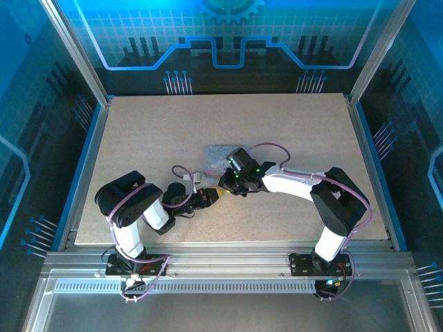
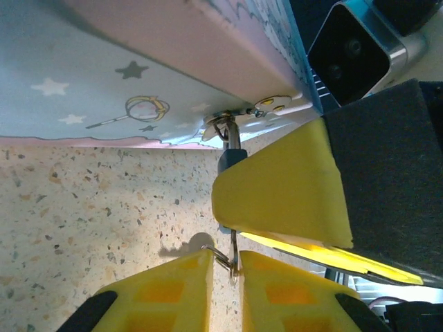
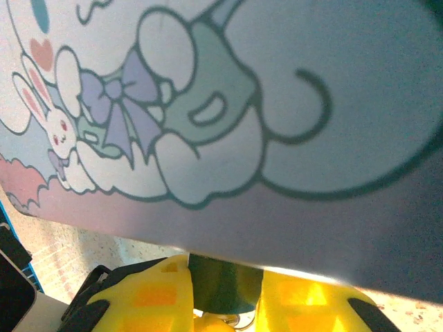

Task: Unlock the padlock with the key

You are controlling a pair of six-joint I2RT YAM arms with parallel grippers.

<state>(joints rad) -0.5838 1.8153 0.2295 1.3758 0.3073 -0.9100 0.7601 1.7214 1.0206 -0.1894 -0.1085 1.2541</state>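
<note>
A small dark padlock (image 2: 232,158) hangs from a metal clasp (image 2: 220,126) on the edge of a flat cartoon-printed box (image 1: 220,153). My right gripper (image 3: 225,278) is shut on the padlock (image 3: 225,285), and its yellow fingers (image 2: 277,187) cover most of the lock in the left wrist view. The key (image 2: 234,250) is a thin metal sliver with a wire ring, standing upright just below that lock. My left gripper (image 2: 225,259) is closing on the key. The two grippers meet tip to tip, left (image 1: 208,198) and right (image 1: 225,183), at the box's near edge.
The printed box (image 3: 277,104) lies flat on the speckled table (image 1: 138,138). The right wrist's camera housing (image 2: 353,48) sits close above the left gripper's fingers. Purple cables loop over both arms. A metal frame rail (image 1: 228,259) runs along the near edge.
</note>
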